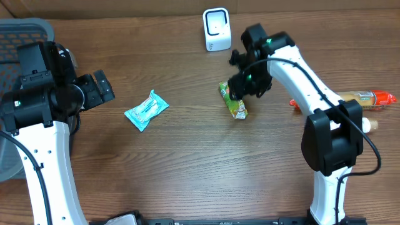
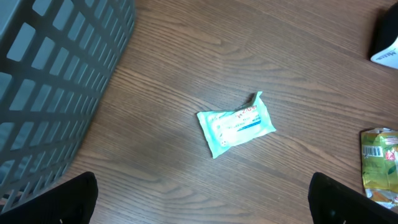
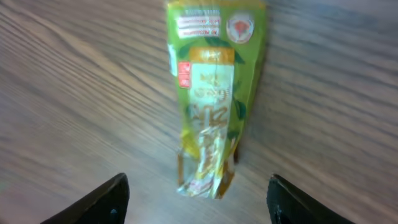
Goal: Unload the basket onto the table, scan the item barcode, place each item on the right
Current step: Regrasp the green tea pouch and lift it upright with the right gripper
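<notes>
Green packet [image 3: 211, 93] lies flat on the wooden table [image 1: 187, 162], near the white scanner [image 1: 217, 29] — label print too blurred to read. Right gripper [image 3: 199, 186] hovers over it, fingers apart, gripping nothing. Left gripper [image 2: 202, 183] spread wide above a teal packet [image 2: 236, 123].

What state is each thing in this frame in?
green packet: lying flat on the table, not gripped
teal packet: lying flat, untouched
scanner: standing upright
orange packet: lying flat at the table's right
left gripper: open, empty
right gripper: open, over the green packet
</notes>
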You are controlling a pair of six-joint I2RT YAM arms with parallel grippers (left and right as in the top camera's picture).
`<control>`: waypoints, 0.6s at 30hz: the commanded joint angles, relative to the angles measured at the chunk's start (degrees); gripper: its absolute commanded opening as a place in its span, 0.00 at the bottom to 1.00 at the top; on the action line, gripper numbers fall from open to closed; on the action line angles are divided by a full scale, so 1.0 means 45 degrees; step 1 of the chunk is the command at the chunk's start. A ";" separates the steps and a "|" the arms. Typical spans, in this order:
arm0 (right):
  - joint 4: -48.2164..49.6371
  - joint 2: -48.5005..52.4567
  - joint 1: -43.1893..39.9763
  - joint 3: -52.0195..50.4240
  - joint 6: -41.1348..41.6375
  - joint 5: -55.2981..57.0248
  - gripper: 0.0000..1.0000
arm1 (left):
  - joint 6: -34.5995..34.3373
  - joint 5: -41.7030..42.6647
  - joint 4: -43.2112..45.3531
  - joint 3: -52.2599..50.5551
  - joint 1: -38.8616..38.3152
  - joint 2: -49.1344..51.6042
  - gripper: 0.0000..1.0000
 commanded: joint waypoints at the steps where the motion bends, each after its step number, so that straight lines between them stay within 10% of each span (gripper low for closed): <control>1: 0.0962 0.0010 -0.0029 -0.1525 -0.1214 0.0063 0.72 | 0.0248 0.0049 0.0015 0.0223 0.0049 0.0039 0.99; 12: 0.3575 0.0010 -0.0019 -0.3313 -0.1282 -0.0238 0.56 | 0.0248 0.0049 0.0015 0.0223 0.0049 0.0039 1.00; 18: 0.3623 0.0010 -0.0019 -0.3313 -0.1277 -0.1078 0.21 | 0.0248 0.0049 0.0015 0.0223 0.0049 0.0039 1.00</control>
